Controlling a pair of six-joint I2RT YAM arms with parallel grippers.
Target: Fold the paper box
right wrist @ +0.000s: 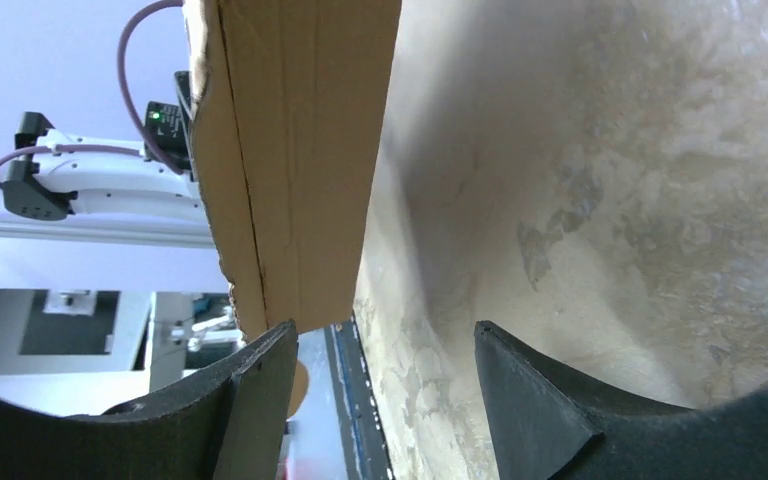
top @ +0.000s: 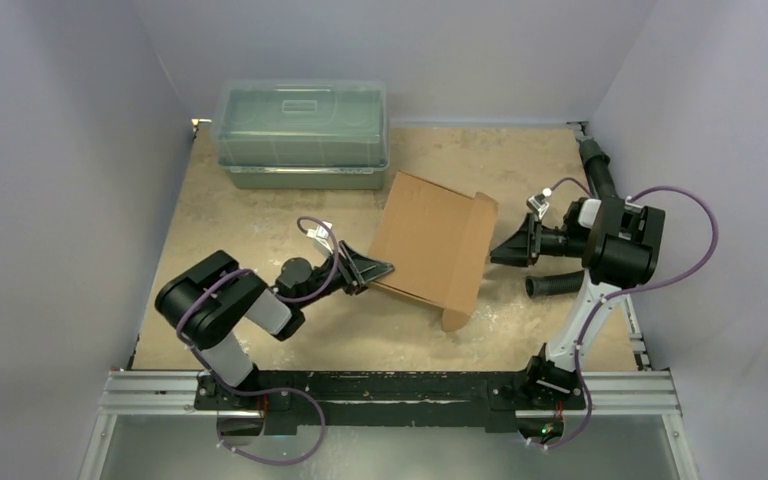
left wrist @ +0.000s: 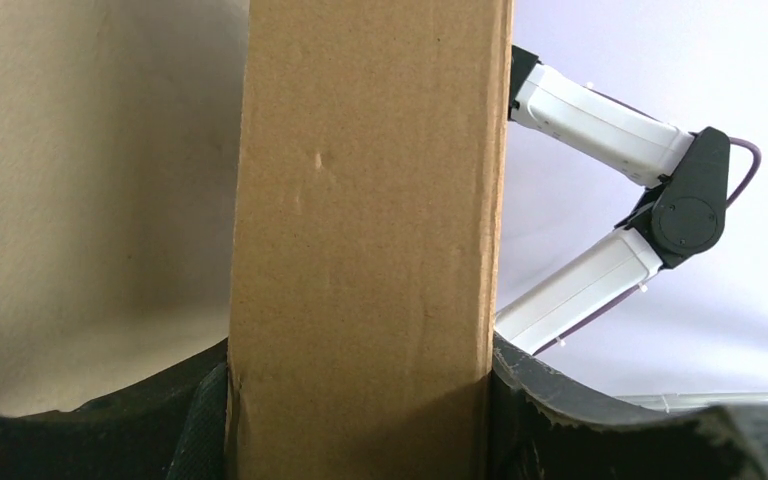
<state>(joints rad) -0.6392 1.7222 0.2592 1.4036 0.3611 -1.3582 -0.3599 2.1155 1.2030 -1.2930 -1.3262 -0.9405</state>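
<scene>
The paper box point(top: 430, 245), a brown cardboard sheet partly folded, stands tilted at the table's middle with a raised flap point(top: 480, 215) on its right side. My left gripper point(top: 378, 270) is shut on the box's left edge. In the left wrist view a cardboard panel point(left wrist: 365, 200) fills the gap between both fingers of my left gripper point(left wrist: 360, 425). My right gripper point(top: 500, 255) hangs just right of the flap, open and empty. In the right wrist view the box's edge point(right wrist: 295, 150) sits just beyond the left fingertip point(right wrist: 260, 375) of my right gripper point(right wrist: 385, 350).
A clear greenish lidded plastic bin point(top: 300, 135) stands at the back left of the tan table point(top: 260, 210). Grey walls close in on three sides. The metal rail point(top: 390, 390) runs along the near edge. The right arm point(left wrist: 650, 200) shows behind the cardboard.
</scene>
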